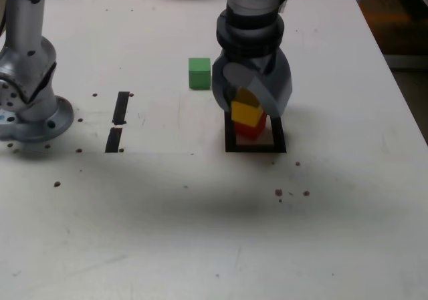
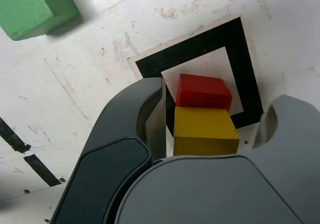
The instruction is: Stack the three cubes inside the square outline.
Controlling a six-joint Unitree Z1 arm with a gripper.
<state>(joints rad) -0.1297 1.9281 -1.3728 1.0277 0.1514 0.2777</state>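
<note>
The yellow cube [image 1: 247, 113] [image 2: 205, 129] sits on top of the red cube [image 1: 251, 129] [image 2: 202, 90], and the red one rests inside the black square outline [image 1: 254, 147] [image 2: 200, 44]. My gripper [image 1: 251, 103] [image 2: 217, 104] hangs straight over this stack, open. Its fingers [image 2: 155, 114] flank the yellow cube, with a visible gap on each side. The green cube [image 1: 199, 73] [image 2: 32, 7] lies alone on the white table, behind the outline and toward the exterior view's left.
The arm's metal base [image 1: 30, 106] stands at the exterior view's left edge. Two short black tape strips [image 1: 120, 106] [image 1: 114, 139] lie between base and outline. The table's edge [image 1: 401, 93] runs down the exterior view's right.
</note>
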